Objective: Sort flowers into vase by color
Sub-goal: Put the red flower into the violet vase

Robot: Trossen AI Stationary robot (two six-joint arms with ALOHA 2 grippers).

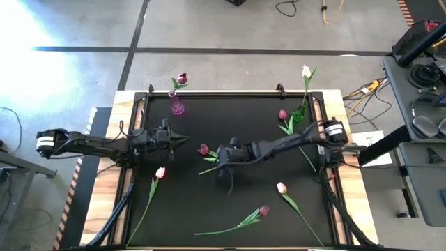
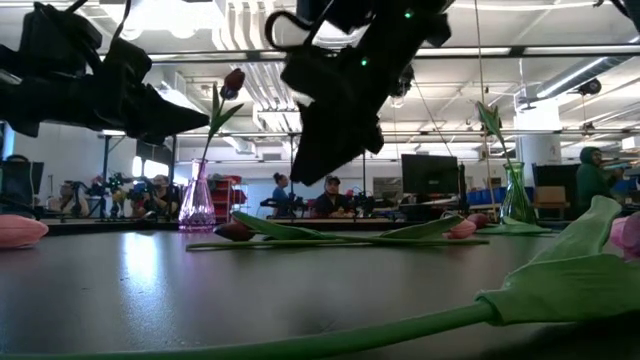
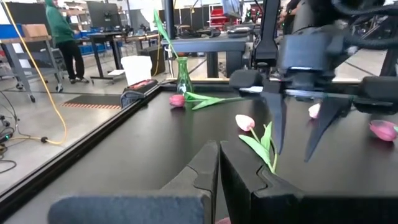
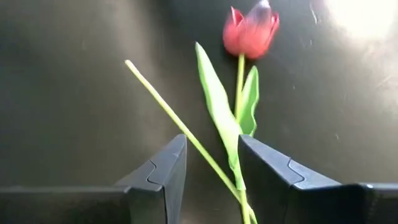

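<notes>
A dark magenta tulip (image 1: pixel 203 149) lies flat on the black mat, its red head (image 4: pixel 250 31) and green leaves showing in the right wrist view. My right gripper (image 1: pixel 226 173) hovers above its stem, open and pointing down, with a finger on each side of the stem (image 4: pixel 211 162); the low view shows the right gripper (image 2: pixel 318 150) well clear of the mat. My left gripper (image 1: pixel 178 139) waits left of the tulip, shut (image 3: pixel 218 168). A pink vase (image 1: pixel 178 107) holds one dark tulip and a green vase (image 1: pixel 300 116) holds one white tulip.
More tulips lie on the mat: a pale one (image 1: pixel 160 172) near the left arm, a pale one (image 1: pixel 281 187) and a dark one (image 1: pixel 264 210) toward the near edge, and a dark one (image 1: pixel 283 114) beside the green vase. People sit at desks beyond the table.
</notes>
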